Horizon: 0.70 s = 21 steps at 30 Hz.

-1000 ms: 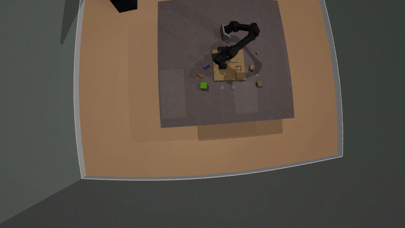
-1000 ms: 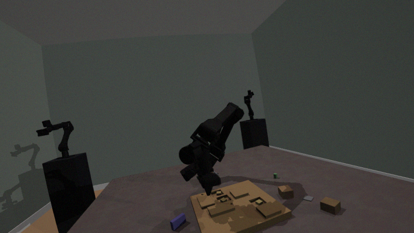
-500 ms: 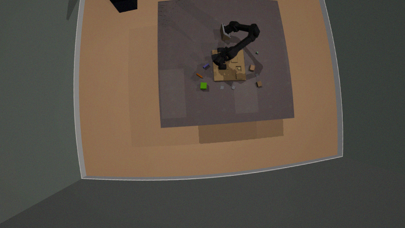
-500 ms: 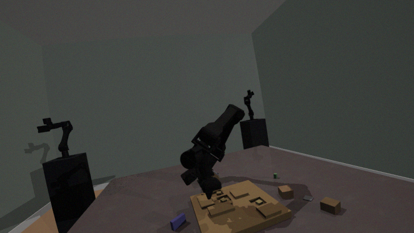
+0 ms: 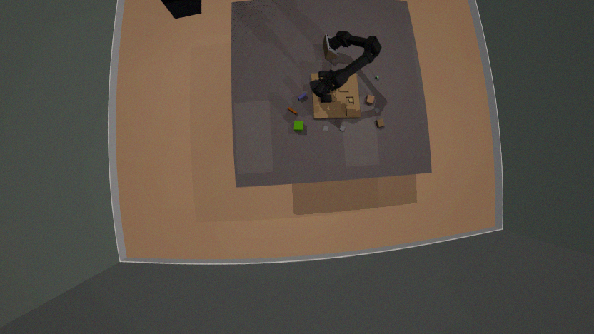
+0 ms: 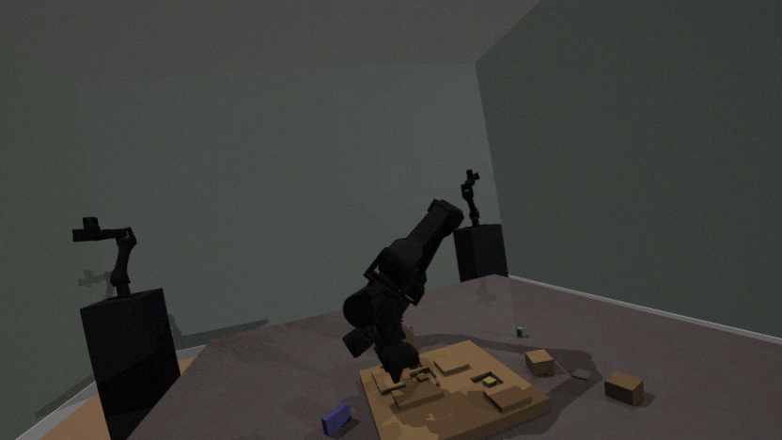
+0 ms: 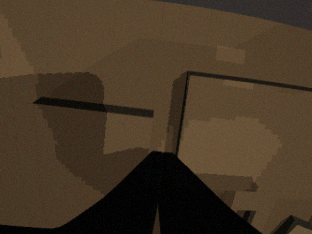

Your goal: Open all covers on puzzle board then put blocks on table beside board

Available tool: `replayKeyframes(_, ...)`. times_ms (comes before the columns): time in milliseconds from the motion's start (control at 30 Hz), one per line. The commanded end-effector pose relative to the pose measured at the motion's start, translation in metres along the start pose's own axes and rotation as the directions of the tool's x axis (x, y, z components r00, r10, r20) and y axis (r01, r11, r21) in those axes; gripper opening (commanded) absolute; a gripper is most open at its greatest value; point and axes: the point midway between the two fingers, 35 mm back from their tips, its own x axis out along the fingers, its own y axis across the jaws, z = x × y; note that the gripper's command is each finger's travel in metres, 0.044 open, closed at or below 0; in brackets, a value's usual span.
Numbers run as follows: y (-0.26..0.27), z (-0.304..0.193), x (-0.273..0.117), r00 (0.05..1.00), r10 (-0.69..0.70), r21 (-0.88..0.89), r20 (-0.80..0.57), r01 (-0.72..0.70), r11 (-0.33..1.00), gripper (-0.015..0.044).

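The jaws of the gripper (image 5: 324,87) (image 6: 396,379) (image 7: 163,153) are together with nothing between them, pointing down over the board beside a raised slab; whether the tips touch wood I cannot tell.

The puzzle board (image 5: 321,114) (image 6: 464,421) (image 7: 115,25) lies flat on the table (image 5: 257,145) (image 6: 295,350), under the arm. A yellowish block (image 5: 350,100) (image 6: 488,381) sits in an uncovered well, with the near cover (image 5: 351,110) (image 6: 507,398) just beside it. Another small block (image 6: 422,376) shows in a well near the gripper, behind the middle cover (image 6: 418,395). The rear cover (image 5: 343,88) (image 6: 451,365) is flat on the board; whether it hides a well is unclear.

On the table beside the board stand a light brown block (image 5: 370,99) (image 6: 539,362) and a darker brown block (image 5: 380,123) (image 6: 624,388), a grey tile (image 5: 377,110) (image 6: 582,374) between them. Farther back is a tiny green piece (image 5: 377,77) (image 6: 520,332). Across the board lie a blue block (image 5: 301,96) (image 6: 336,418) and an orange stick (image 5: 292,110), near a bright green cube (image 5: 298,125). Two black pedestals (image 6: 128,338) (image 6: 481,251) carry arms beyond the table.
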Motion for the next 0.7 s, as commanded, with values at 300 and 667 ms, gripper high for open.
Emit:
replayKeyframes(300, -0.002, -0.001, 0.015, 1.000, -0.001, 0.007, -0.006, 0.001, 1.000, 0.0000)
replayKeyframes(667, -0.001, -0.001, 0.021, 1.000, -0.001, 0.007, -0.007, 0.001, 1.000, 0.0000)
